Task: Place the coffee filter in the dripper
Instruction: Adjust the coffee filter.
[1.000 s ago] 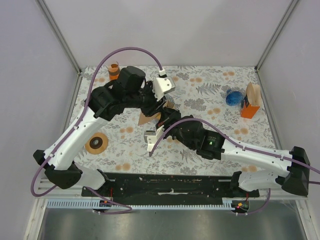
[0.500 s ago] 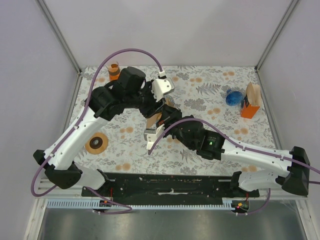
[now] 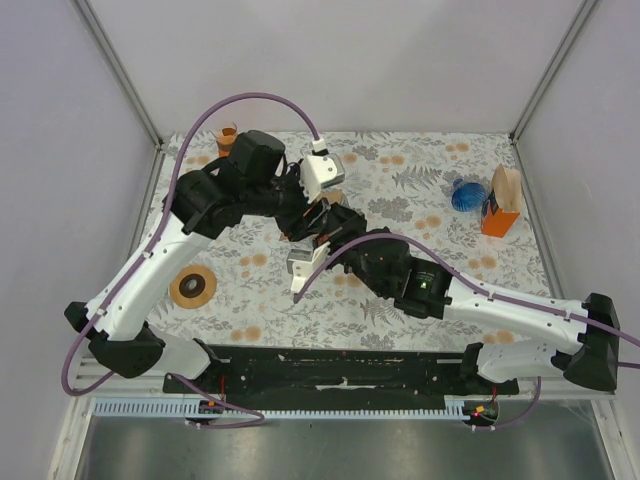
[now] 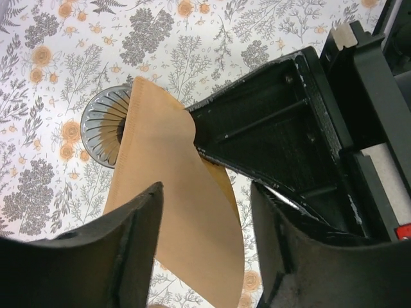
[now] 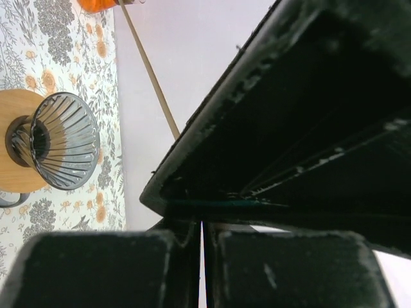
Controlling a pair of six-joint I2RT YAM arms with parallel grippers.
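The brown paper coffee filter (image 4: 173, 212) hangs tilted over the ribbed glass dripper (image 4: 106, 122), covering its right side. My left gripper (image 4: 205, 250) is open, its fingers standing on either side of the filter's lower part without pinching it. My right gripper (image 5: 202, 263) is shut; in the left wrist view its black body (image 4: 276, 135) meets the filter's upper edge and holds it. In the right wrist view the dripper (image 5: 64, 140) sits on a round wooden stand (image 5: 13, 151), and the filter is hidden there. From above, both grippers crowd together at mid-table (image 3: 315, 218).
An orange cup (image 3: 227, 138) stands at the back left. A brown tape roll (image 3: 193, 286) lies at the near left. A blue object (image 3: 466, 194) and an orange and wood box (image 3: 503, 202) stand at the right. Walls enclose the table.
The left gripper's jaws have spread apart and let go of the filter. Both grippers have barely moved across the table. The right gripper stays shut.
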